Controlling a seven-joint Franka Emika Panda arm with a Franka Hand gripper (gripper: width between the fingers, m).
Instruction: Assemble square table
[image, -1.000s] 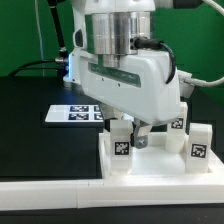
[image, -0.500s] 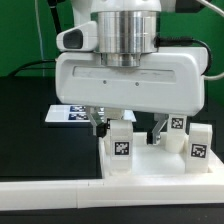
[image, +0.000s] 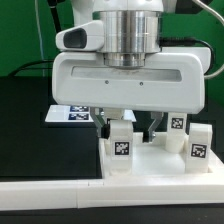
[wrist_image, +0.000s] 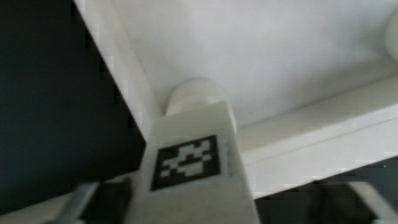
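Note:
The square table's white top (image: 150, 166) lies flat at the exterior view's right, with three tagged white legs standing on it. My gripper (image: 126, 125) hangs straight down over the nearest leg (image: 121, 141). One finger is on each side of that leg. In the wrist view this leg (wrist_image: 191, 150) rises between the dark pads (wrist_image: 111, 200), which are not yet tight against its two sides; the gripper (wrist_image: 192, 208) is still closing on it. The tabletop's rim (wrist_image: 125, 70) runs behind it. Two more legs (image: 178, 130) (image: 198, 145) stand further toward the exterior view's right.
The marker board (image: 68, 113) lies on the black table behind the top, at the exterior view's left. A long white bar (image: 50, 195) runs along the front edge. The big gripper housing (image: 130, 80) hides the scene behind it. Cables hang at the back.
The hand has turned to face the camera broadside over the nearest leg. Its fingers have since drawn in a little but are still open around the leg.

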